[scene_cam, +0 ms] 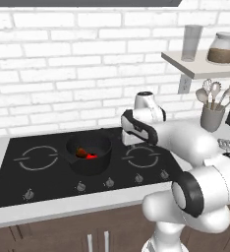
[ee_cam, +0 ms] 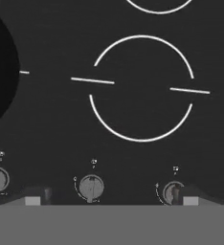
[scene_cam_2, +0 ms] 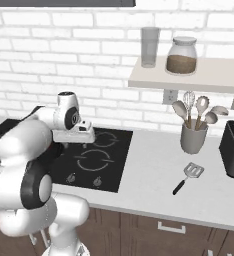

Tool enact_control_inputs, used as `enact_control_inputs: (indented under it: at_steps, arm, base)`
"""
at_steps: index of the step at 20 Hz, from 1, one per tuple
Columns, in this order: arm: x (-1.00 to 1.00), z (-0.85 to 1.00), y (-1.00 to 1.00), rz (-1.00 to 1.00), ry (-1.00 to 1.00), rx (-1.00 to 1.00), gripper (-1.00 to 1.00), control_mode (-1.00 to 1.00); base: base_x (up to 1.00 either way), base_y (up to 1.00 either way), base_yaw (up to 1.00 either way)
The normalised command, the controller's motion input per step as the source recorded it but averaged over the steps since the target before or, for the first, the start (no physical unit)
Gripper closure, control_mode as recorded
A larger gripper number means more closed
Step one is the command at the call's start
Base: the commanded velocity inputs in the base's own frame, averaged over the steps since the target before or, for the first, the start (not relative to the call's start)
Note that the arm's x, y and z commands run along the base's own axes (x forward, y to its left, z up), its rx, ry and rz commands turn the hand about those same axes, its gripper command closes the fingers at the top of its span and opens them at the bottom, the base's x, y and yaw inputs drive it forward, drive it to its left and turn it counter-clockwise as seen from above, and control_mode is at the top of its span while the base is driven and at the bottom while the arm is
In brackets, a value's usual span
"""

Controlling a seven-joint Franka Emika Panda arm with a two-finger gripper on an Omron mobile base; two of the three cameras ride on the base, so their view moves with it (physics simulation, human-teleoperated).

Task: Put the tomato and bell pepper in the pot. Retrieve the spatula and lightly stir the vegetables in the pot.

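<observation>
The end effector (ee_cam: pixel 111 200) is gaping wide, gripping nothing; the pot (scene_cam: pixel 89 153) is half hiding the tomato (scene_cam: pixel 91 156) and bell pepper (scene_cam: pixel 81 152).

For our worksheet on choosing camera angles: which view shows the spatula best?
The right base view: the spatula lies whole on the counter, slotted grey head toward the utensil holder. In the left base view, just its head peeks out behind the arm.

We find the pot (scene_cam: pixel 89 153) on the cooktop (scene_cam: pixel 33 184), left of centre, with the tomato (scene_cam: pixel 91 156) and bell pepper (scene_cam: pixel 81 152) touching inside. The spatula (scene_cam_2: pixel 188 177) lies on the counter (scene_cam_2: pixel 149 170) right of the cooktop, before the utensil holder (scene_cam_2: pixel 193 138).
</observation>
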Motion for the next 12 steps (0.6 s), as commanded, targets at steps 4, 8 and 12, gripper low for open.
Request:
enact_control_inputs:
  at_steps: [4,8,12]
  arm:
    - [0.15,-0.72,-1.0,-0.18,0.0,-0.08,-1.0,-1.0]
    - [-0.02,-0.4,-1.0,-0.27,-0.04,-0.08,-1.0,-1.0]
    - [0.0,-0.04,-1.0,-0.32,0.0,0.0,-1.0,-1.0]
  base:
    - [0.0,0.0,0.0]
    - [0.0,0.0,0.0]
    - [0.0,0.0,0.0]
